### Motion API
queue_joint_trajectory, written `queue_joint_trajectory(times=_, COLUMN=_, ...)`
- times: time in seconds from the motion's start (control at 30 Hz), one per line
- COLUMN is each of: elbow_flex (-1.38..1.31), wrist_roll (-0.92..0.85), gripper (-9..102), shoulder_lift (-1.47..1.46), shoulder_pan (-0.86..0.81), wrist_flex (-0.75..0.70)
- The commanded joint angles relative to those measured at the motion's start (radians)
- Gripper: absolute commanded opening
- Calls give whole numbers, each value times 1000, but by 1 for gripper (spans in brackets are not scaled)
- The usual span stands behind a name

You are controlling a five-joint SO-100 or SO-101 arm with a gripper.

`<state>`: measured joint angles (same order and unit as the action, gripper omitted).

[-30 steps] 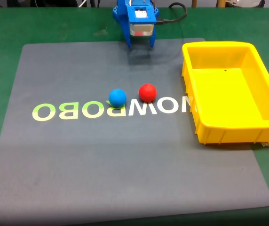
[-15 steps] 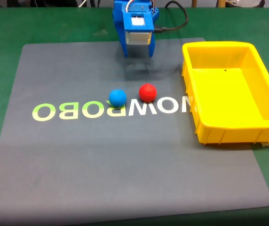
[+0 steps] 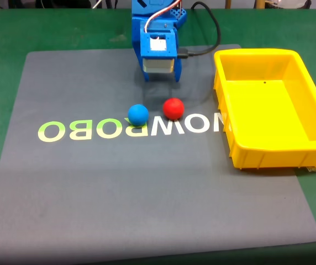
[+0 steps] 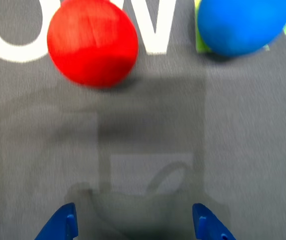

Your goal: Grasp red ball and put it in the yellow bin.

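The red ball (image 3: 173,109) rests on the grey mat, just right of the blue ball (image 3: 138,114). My blue gripper (image 3: 162,77) hangs above the mat behind the two balls, apart from them, open and empty. In the wrist view the red ball (image 4: 93,42) lies at the upper left and the blue ball (image 4: 243,24) at the upper right. My gripper (image 4: 135,225) shows there as two blue fingertips (image 4: 63,225) spread wide at the bottom edge. The yellow bin (image 3: 312,144) stands at the mat's right side with nothing inside.
The grey mat (image 3: 147,187) carries pale lettering under the balls and lies on a green table (image 3: 3,33). A black cable (image 3: 210,33) loops out at the arm's right side near the bin's far left corner.
The gripper has moved forward over the mat toward the balls and dropped lower. Both balls and the bin have stayed in place.
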<state>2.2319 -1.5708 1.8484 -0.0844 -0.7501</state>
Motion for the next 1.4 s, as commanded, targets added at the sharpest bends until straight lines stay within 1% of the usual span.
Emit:
queue_joint_trajectory(times=0.0, elbow_flex=-95, wrist_roll=14, gripper=28, shoulder_lift=-34, shoulder_pan=11, wrist_flex=34)
queue_joint_trajectory(times=0.57, elbow_flex=-288, wrist_roll=35, gripper=28, shoulder_lift=-250, shoulder_pan=49, wrist_flex=54)
queue_joint_trajectory(times=1.37, elbow_flex=-457, wrist_roll=51, gripper=30, shoulder_lift=-423, shoulder_pan=69, wrist_flex=54)
